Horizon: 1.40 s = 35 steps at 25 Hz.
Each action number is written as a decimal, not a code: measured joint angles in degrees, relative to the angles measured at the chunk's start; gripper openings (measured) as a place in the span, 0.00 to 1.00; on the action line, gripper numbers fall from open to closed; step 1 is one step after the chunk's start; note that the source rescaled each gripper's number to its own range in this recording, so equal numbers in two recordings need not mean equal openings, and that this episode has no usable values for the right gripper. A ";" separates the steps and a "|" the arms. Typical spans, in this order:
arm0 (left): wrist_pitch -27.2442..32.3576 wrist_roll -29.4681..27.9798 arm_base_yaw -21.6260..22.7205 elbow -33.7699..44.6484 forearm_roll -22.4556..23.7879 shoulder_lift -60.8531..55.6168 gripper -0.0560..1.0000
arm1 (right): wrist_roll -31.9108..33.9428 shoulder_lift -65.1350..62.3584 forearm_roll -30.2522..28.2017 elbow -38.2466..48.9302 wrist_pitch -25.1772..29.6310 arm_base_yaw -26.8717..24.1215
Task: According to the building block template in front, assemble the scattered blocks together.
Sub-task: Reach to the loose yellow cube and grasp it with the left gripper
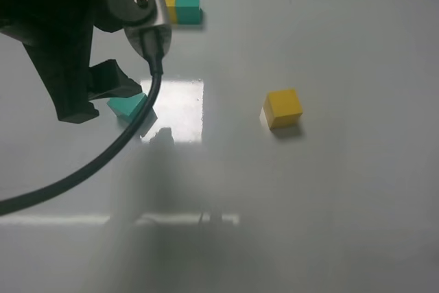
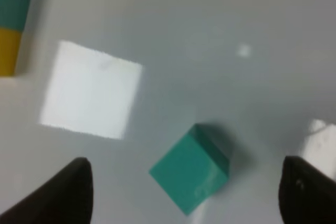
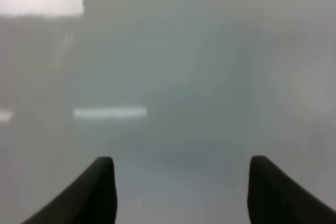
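Right hand point(image 3: 181, 192) wide, over bare bench point(image 1: 357, 204). Left hand point(image 2: 186, 163) wide, teal cube point(image 2: 190, 171) between fingers, no contact, toward left edge. Yellow cube point(image 1: 282, 108) mid-bench, right of centre. Template point(image 1: 182, 6) near far edge.

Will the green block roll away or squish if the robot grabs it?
The plain teal-green matte cube probably won't roll: its faces look flat. It looks rigid, so squishing seems unlikely. On the shiny grey table it might slide.

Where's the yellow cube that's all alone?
In the exterior high view, the yellow cube sits right of centre, well apart from the teal cube on the left.
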 joint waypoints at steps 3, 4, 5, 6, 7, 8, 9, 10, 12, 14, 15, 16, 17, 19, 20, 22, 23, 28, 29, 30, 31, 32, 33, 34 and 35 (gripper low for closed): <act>-3.78 0.05 -0.23 -0.35 0.15 2.88 0.73 | 0.00 0.00 0.00 0.00 0.00 0.00; -5.06 0.05 -0.47 -0.36 0.23 3.68 0.73 | 0.00 0.00 0.00 0.00 0.00 0.00; -6.15 0.05 -0.71 -0.42 0.27 4.64 0.73 | 0.00 0.00 0.00 0.00 0.00 0.00; -7.37 0.05 -1.11 -0.61 0.27 5.64 0.73 | 0.00 0.00 0.00 0.00 0.00 0.00; -8.34 0.11 -1.50 -1.11 0.27 6.68 0.73 | 0.00 0.00 0.00 0.00 0.00 0.00; -8.95 0.11 -1.85 -1.68 0.22 7.53 0.73 | 0.00 0.00 0.00 0.00 0.00 0.00; -9.30 0.11 -2.13 -2.55 -0.13 8.58 0.73 | 0.00 0.00 0.00 0.00 0.00 0.00; -9.42 0.54 -2.34 -3.51 -0.92 9.61 0.73 | 0.00 0.00 0.00 0.00 0.00 0.00; -9.24 2.90 -2.54 -5.32 -2.86 11.37 0.73 | 0.00 0.00 0.00 0.00 0.00 0.00; -8.49 4.51 -3.47 -7.16 -3.57 13.09 0.73 | 0.00 0.00 0.00 0.00 0.00 0.00; -8.12 4.89 -3.93 -7.89 -4.04 13.74 0.73 | 0.00 0.00 0.00 0.00 0.00 0.00; -8.06 5.13 -4.45 -8.79 -4.30 14.44 0.73 | 0.00 0.00 0.00 0.00 0.00 0.00; -7.93 5.22 -4.87 -9.62 -4.66 15.09 0.73 | 0.00 0.00 0.00 0.00 0.00 0.00; -7.87 5.34 -5.24 -10.83 -6.13 16.19 0.73 | 0.00 0.00 0.00 0.00 0.00 0.00; -7.80 5.34 -5.24 -11.27 -6.78 16.73 0.73 | 0.00 0.00 0.00 0.00 0.00 0.00; -7.67 5.40 -5.24 -11.82 -7.30 17.74 0.73 | 0.00 0.00 0.00 0.00 0.00 0.00; -7.67 5.40 -5.24 -12.05 -7.37 18.28 0.73 | 0.00 0.00 0.00 0.00 0.00 0.00; -7.75 5.45 -5.24 -12.86 -8.12 20.69 0.73 | 0.00 0.00 0.00 0.00 0.00 0.00; -7.91 5.45 -5.24 -12.87 -8.16 21.11 0.73 | 0.00 0.00 0.00 0.00 0.00 0.00; -8.37 5.45 -5.24 -12.87 -8.39 21.44 0.73 | 0.00 0.00 0.00 0.00 0.00 0.00; -9.24 5.45 -5.11 -12.87 -8.59 21.84 0.73 | 0.00 0.00 0.00 0.00 0.00 0.00; -10.37 5.45 -4.89 -12.87 -9.03 22.22 0.73 | 0.00 0.00 0.00 0.00 0.00 0.00; -11.52 5.45 -4.66 -12.87 -9.47 22.50 0.73 | 0.00 0.00 0.00 0.00 0.00 0.00; -12.41 5.45 -4.33 -12.87 -9.81 22.85 0.73 | 0.00 0.00 0.00 0.00 0.00 0.00; -13.17 5.45 -4.02 -12.87 -9.96 23.11 0.73 | 0.00 0.00 0.00 0.00 0.00 0.00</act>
